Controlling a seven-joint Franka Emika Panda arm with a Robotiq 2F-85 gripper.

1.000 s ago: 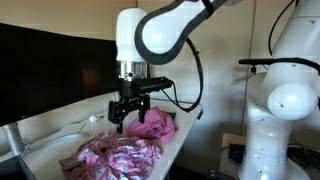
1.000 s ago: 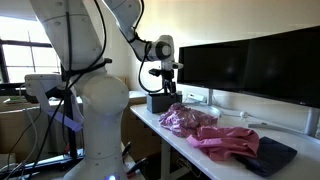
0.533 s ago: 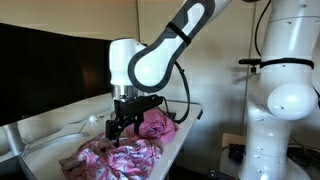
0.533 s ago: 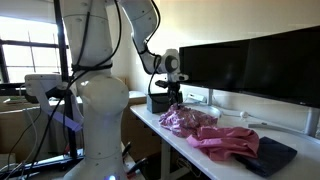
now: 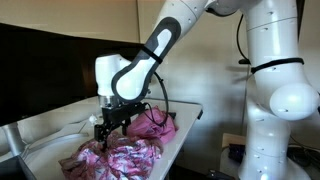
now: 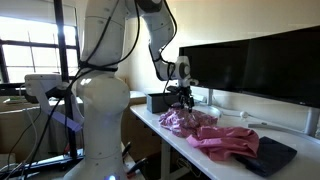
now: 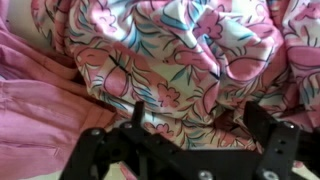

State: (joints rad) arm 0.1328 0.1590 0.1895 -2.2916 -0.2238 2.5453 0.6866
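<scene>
- We see the gripper with its jaws spread wide in the wrist view: the 2 black fingers stand well apart and nothing is pinched between them.
- Straight under the jaws lies the floral cloth, a crumpled sheet with pink flowers and teal leaves on a pale ground. It fills most of the wrist view.
- We cannot tell whether the fingertips touch the fabric or hang just above it.
- In both exterior views the gripper points down at the edge of the floral cloth.
- The plain pink cloth lies against the floral one, at the left of the wrist view.
- In an exterior view the plain pink cloth sits to the right of and beyond the gripper. In an exterior view it lies nearer to us than the floral one.
- Both cloths rest on the white table.
- A dark cloth lies at the near end of the table, touching the pink one.
- A black box stands at the far end, left of the gripper.
- The monitors run along the table's back edge.
</scene>
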